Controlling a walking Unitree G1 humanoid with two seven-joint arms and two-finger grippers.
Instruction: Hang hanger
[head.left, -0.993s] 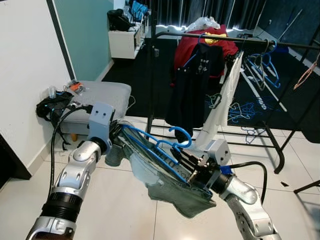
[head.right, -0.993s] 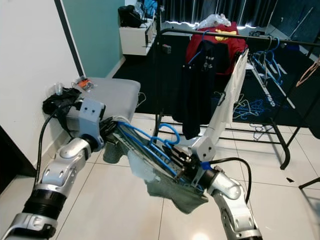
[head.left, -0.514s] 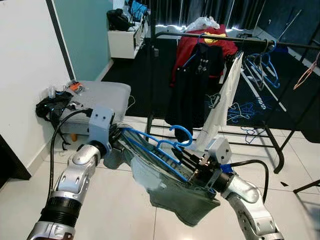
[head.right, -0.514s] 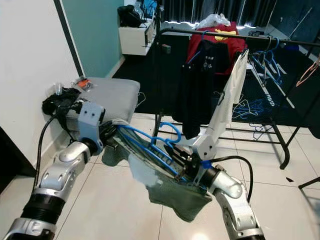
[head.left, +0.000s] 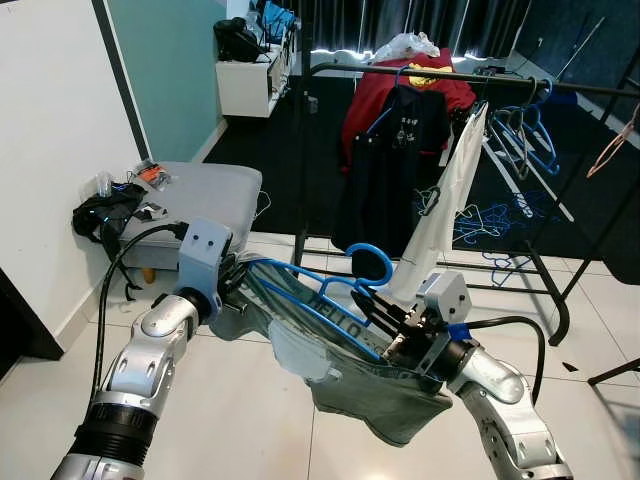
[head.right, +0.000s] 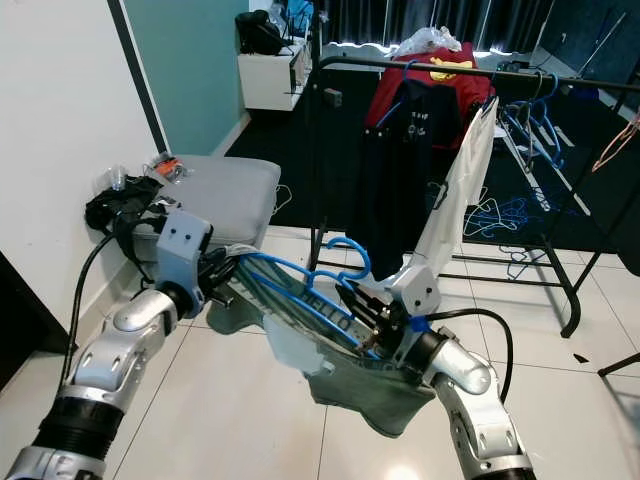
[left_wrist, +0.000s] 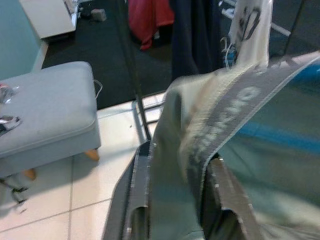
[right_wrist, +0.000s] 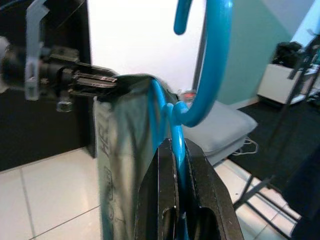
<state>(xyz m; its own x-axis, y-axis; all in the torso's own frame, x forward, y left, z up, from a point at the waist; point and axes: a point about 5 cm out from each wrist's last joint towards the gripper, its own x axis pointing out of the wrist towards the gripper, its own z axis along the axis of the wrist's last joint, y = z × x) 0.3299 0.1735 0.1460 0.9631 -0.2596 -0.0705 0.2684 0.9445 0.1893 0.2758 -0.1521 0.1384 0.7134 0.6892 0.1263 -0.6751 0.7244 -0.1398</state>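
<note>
Hanger, blue plastic with a grey-green garment threaded over it, now rides about where it did a second ago; both arms have barely moved and the hook is still short of the rail, so I judge the hanging itself is not yet done. It is held in mid-air between the two grippers, above the tiled floor and well short of the rail. The right gripper has its fingers clamped together on the hanger's neck, just below the hook, as the right wrist view shows plainly. The left gripper has its fingers closed on the garment's waistband at the hanger's far end, stretching the cloth taut. The garment sags in a loose fold below the bar, its printed band visible. Dark and red clothes already crowd the rail ahead.
</note>
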